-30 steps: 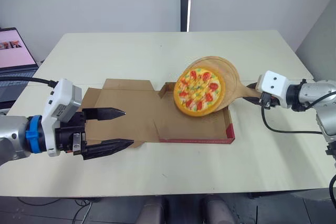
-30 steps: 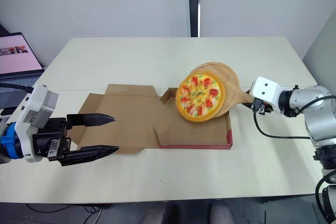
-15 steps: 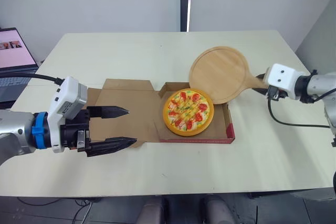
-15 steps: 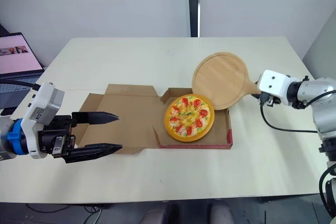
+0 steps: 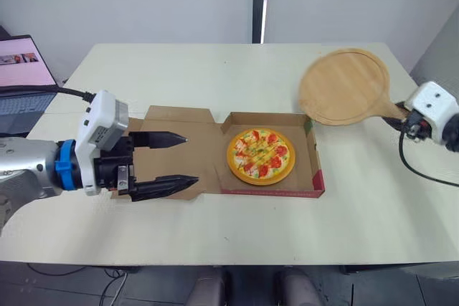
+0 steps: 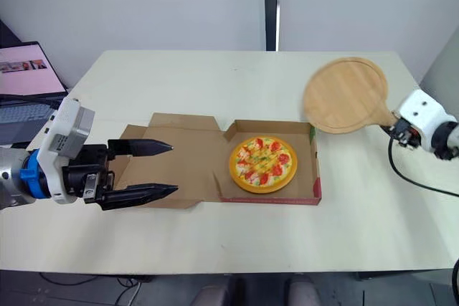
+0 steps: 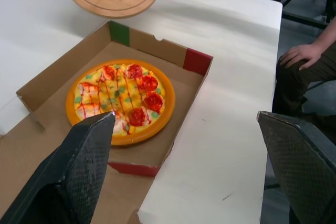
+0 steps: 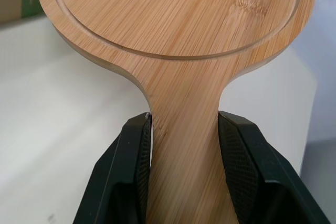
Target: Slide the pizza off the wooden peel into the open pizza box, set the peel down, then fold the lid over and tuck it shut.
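Note:
The pizza (image 5: pixel 261 155) with red toppings lies flat in the tray of the open cardboard pizza box (image 5: pixel 312 177); its lid (image 5: pixel 176 150) is spread flat toward the left. My right gripper (image 8: pixel 185 145) is shut on the handle of the round wooden peel (image 5: pixel 346 86), which hangs bare above the table to the right of the box. My left gripper (image 5: pixel 183 160) stands open over the left part of the lid, its fingers (image 7: pixel 89 150) pointing at the pizza (image 7: pixel 122 101) with nothing between them.
A laptop (image 5: pixel 23 77) with a lit screen sits off the table's left end. A seated person's hand (image 7: pixel 299 56) rests on a knee beyond the table's front edge. Bare tabletop (image 5: pixel 215 69) lies behind and in front of the box.
The pizza slid off the tilted peel and now lies in the box tray. My right gripper carried the bare peel away to the right. The left gripper shifted slightly right.

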Robot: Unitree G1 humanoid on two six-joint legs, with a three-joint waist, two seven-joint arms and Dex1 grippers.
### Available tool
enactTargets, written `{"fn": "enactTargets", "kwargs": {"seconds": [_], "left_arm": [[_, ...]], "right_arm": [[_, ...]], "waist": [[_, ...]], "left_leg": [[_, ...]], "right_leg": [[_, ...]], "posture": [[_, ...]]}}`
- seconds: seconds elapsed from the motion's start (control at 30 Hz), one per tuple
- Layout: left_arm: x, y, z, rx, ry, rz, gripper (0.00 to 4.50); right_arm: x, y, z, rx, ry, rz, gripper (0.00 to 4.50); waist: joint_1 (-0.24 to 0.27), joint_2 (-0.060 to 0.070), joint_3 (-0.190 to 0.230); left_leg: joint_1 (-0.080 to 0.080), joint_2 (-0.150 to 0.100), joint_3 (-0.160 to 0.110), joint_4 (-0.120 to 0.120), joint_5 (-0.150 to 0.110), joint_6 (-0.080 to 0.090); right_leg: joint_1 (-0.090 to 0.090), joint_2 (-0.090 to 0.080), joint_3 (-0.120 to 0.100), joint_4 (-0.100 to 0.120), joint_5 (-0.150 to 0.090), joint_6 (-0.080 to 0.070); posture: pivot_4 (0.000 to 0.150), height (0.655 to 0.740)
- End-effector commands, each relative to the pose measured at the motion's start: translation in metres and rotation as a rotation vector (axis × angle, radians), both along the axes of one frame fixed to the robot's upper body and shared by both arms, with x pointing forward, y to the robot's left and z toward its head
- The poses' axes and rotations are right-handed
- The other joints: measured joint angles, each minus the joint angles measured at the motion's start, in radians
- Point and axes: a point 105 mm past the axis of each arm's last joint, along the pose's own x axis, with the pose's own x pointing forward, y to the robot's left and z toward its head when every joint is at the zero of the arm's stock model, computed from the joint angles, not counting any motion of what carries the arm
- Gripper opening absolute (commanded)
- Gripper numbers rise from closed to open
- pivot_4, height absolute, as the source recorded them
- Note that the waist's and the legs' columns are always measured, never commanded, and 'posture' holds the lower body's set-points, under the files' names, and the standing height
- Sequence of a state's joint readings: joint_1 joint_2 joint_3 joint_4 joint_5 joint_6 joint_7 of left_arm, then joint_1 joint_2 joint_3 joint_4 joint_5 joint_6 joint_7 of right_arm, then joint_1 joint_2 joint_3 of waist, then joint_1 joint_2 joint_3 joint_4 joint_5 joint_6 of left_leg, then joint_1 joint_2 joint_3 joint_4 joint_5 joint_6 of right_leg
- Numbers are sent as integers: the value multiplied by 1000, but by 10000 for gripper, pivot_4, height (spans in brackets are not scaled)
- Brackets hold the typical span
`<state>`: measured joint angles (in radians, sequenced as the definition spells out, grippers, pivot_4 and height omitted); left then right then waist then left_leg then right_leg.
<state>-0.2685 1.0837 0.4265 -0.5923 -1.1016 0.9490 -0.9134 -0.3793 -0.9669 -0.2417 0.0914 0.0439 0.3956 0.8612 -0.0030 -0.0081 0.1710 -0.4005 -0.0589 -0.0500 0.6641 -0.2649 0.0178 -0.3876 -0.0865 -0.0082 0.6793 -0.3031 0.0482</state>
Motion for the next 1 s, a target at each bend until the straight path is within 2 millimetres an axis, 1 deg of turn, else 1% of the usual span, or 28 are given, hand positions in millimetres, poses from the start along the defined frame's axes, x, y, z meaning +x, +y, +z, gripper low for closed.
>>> {"fn": "enactTargets", "kwargs": {"seconds": [0.03,0.1,0.13,0.2,0.27,0.4,0.63,0.77,0.83,0.9,1.0], "left_arm": [[-1,-16,11,-49,-56,-54,45000],[1,-24,14,-68,-71,-77,45000],[1,-26,15,-73,-75,-81,45000],[4,-33,17,-78,-87,-98,45000],[8,-40,18,-72,-106,-101,45000],[12,-53,20,-90,-120,-117,45000],[12,-62,19,-98,-117,-136,45000],[12,-64,18,-99,-117,-136,45000],[12,-64,18,-100,-118,-133,45000],[11,-65,18,-105,-119,-132,45000],[11,-66,18,-118,-120,-127,45000]], "right_arm": [[-13,-8,21,150,-113,-132,16226],[-20,-12,11,232,-102,-213,16225],[-23,-12,9,254,-99,-237,16225],[-30,-15,-3,307,-82,-308,16225],[-37,-18,-15,342,-59,-371,16225],[-44,-22,-30,397,-39,-469,16225],[-50,-22,-53,463,33,-527,16225],[-52,-26,-60,475,60,-544,16225],[-54,-27,-63,481,82,-559,23623],[-58,-27,-67,475,110,-553,29301],[-64,-29,-65,452,121,-540,39953]], "waist": [[1,0,0],[0,0,0],[0,0,0],[0,0,0],[1,0,0],[1,0,0],[-1,0,0],[-1,0,0],[-1,0,0],[0,0,0],[0,0,0]], "left_leg": [[0,0,0,0,0,0],[0,0,0,0,0,0],[0,0,0,0,0,0],[0,0,0,0,0,0],[0,0,0,0,0,0],[0,-1,0,0,0,0],[1,-1,0,0,0,0],[1,-1,0,0,0,0],[1,-1,0,0,0,0],[1,-1,0,0,0,0],[1,-1,0,1,0,0]], "right_leg": [[0,0,0,0,0,0],[0,0,1,0,0,0],[0,0,0,1,0,0],[0,0,1,1,0,0],[0,1,0,1,0,0],[1,1,1,1,0,0],[0,1,1,1,0,0],[0,1,1,1,0,0],[0,1,1,1,0,0],[1,1,0,1,0,0],[1,1,0,1,0,0]], "posture": [[1500,7281],[1500,7281],[1500,7281],[1500,7281],[1500,7281],[1500,7281],[1500,7281],[1500,7281],[1500,7281],[1500,7281],[1500,7281]]}}
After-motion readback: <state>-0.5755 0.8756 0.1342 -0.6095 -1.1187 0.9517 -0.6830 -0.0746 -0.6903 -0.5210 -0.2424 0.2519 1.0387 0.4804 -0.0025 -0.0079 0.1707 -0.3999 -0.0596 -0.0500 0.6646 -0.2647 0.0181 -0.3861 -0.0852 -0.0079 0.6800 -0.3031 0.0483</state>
